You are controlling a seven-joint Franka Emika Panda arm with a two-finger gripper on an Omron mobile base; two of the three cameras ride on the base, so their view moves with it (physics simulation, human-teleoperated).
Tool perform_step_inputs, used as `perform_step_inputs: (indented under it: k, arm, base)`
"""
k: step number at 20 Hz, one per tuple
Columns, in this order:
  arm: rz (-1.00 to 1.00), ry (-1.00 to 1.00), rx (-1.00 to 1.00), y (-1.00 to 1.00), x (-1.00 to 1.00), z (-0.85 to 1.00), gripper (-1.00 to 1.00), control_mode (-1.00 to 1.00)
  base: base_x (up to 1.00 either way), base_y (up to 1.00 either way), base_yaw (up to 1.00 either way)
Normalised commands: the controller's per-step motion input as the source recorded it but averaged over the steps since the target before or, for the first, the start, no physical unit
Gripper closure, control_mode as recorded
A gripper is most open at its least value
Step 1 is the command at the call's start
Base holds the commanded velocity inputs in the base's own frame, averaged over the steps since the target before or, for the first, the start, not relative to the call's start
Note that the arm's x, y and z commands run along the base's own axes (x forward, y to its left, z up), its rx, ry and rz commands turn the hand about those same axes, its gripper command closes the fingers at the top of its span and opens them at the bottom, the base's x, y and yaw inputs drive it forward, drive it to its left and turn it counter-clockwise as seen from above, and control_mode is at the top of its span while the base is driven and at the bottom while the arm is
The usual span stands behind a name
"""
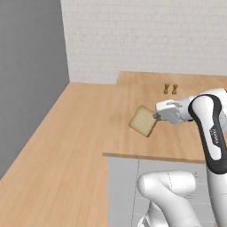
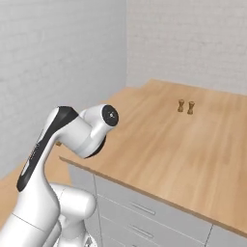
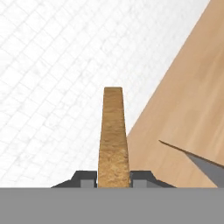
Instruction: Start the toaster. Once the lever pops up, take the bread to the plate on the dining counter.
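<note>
So the pincer (image 1: 156, 116) is clamped on the bread (image 1: 143, 121), one finger pressed against each flat face. You can see that best in the hand view, where the crust edge (image 3: 113, 135) sticks straight up between the two dark tips. The slice is held in the air, tilted, above the wooden bench (image 1: 146, 97), roughly over its near left part and not touching it. Gripping it across the thin side makes sense to me: that's how a slice comes out of a toaster slot, and it keeps the faces from bending. I'd guess this is the carry step, with the plate not reached yet.

The only other things on the bench are two small brown shakers (image 1: 170, 88), side by side toward the far right, well apart from the bread.

As for labels, there's some light lettering on the arm's black band, but it's too blurry to read.
</note>
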Motion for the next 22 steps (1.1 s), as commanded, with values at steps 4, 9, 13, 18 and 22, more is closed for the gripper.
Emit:
perform_step_inputs:
  k: [4,9,13,18,22]
  arm:
    - [0.0,0.0,0.0,0.0,0.0,0.0,1.0,1.0]
    - [0.0,0.0,0.0,0.0,0.0,0.0,1.0,1.0]
    - [0.0,0.0,0.0,0.0,0.0,0.0,1.0,1.0]
    - [0.0,0.0,0.0,0.0,0.0,0.0,1.0,1.0]
    - [0.0,0.0,0.0,0.0,0.0,0.0,1.0,1.0]
  base:
    - [-0.26,-0.91,0.17]
    - [-0.2,-0.87,0.08]
    - [-0.13,-0.59,-0.02]
    - [-0.21,-0.54,-0.15]
    - [-0.18,-0.63,-0.17]
